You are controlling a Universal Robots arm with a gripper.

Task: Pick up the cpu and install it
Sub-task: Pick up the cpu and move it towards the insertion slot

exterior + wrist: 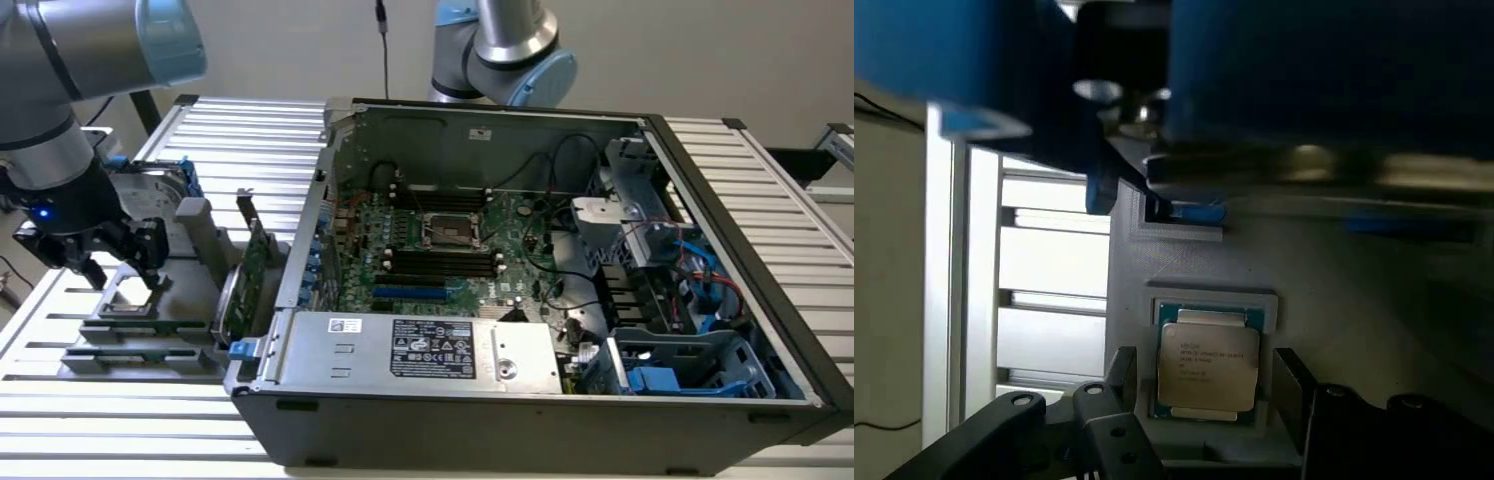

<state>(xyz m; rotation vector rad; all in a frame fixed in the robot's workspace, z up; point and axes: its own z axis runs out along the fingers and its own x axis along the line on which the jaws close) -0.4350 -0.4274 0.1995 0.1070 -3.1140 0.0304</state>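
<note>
Now, at the exterior view's left, my pincer (123, 272) hangs low over the cpu (1208, 368), jaws spread as wide as they go and gripping nothing. The chip lies flat, metal lid up, in a square recess of a grey holder (1304, 290) on the slatted table (267, 130), well apart from the open computer case (534, 420). Seen from my wrist, one finger (1122, 372) stands on each side of the chip, with a gap between each and its edge (I touch nothing that I can make out). The recess, I judge, is there to keep the chip square and in a known spot, and I straddle it so that opposite edges face my fingers. The case lies on its side, panel off, so the motherboard (427, 265) and its socket (450, 232) face upward. The socket looks unfilled, so the install is not yet done. Another robot arm (501, 50) stands at the far side of the case.
</note>
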